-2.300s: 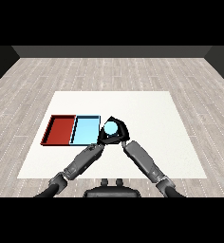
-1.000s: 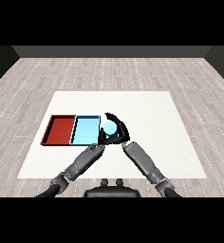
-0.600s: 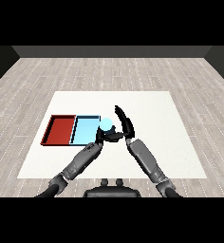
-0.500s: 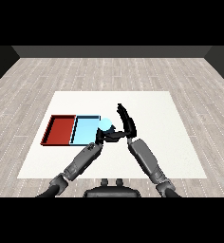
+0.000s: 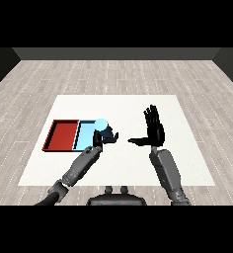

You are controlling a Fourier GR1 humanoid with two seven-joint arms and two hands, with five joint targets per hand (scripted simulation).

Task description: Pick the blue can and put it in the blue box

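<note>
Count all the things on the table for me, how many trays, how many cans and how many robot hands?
Trays: 2, the red tray and the light blue tray
Cans: 1, the blue can
Hands: 2, the left hand and the right hand
Total: 5

White table (image 5: 187, 163) carries red tray (image 5: 61, 136), with blue tray (image 5: 84, 134) touching its right side.
</note>
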